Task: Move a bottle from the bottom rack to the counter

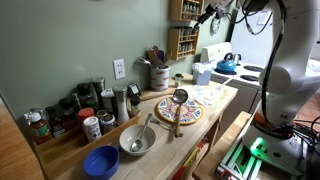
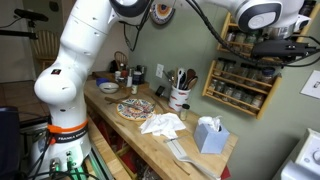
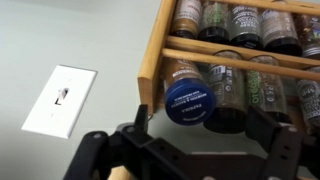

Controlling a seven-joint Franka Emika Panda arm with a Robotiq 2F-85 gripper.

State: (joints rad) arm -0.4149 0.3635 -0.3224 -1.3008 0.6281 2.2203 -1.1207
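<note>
At the near edge of the counter (image 1: 222, 97) sits a blue bowl (image 1: 101, 161), a white bowl (image 1: 137, 141) just beside it, jars (image 1: 80, 108) along the wall edge.

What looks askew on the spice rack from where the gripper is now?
The blue-capped bottle in the wooden spice rack leans out forward, its cap facing the wrist camera, while the jars around it stand upright. Nothing looks spilled.

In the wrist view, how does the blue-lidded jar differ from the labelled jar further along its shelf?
The blue-lidded jar leans forward, lid facing the camera; the labelled jar stands upright. The blue-lidded jar sits at the end of the wooden rack; the labelled jar further in. Both are small jars on one shelf.
</note>
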